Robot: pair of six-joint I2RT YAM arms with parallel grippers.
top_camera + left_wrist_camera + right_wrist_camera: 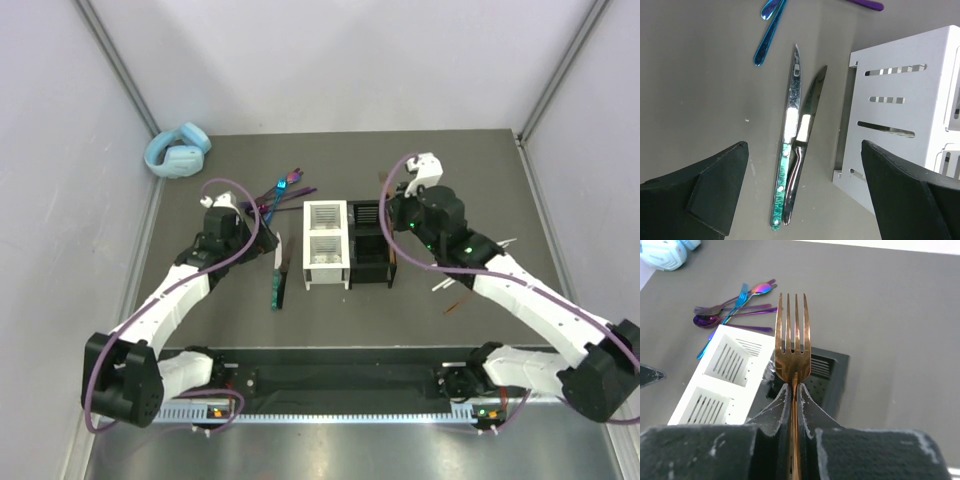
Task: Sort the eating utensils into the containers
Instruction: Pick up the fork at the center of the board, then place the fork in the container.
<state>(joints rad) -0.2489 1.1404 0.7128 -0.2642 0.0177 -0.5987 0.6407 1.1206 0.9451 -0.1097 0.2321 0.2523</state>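
My left gripper (804,150) is open and hangs over a green-handled knife (784,180) and a plain steel knife (802,145), which lie side by side on the mat just left of the white container (905,110). My right gripper (792,387) is shut on the handle of a copper-coloured fork (792,345), tines pointing away, above the black container (837,370). Seen from above, the white container (326,245) and the black container (370,245) stand side by side mid-table. Several iridescent purple-blue utensils (285,190) lie behind them.
Light-blue headphones (178,150) sit at the back left corner. Thin pale and brown sticks (450,285) lie on the mat right of the black container, under the right arm. Grey walls enclose the table on three sides.
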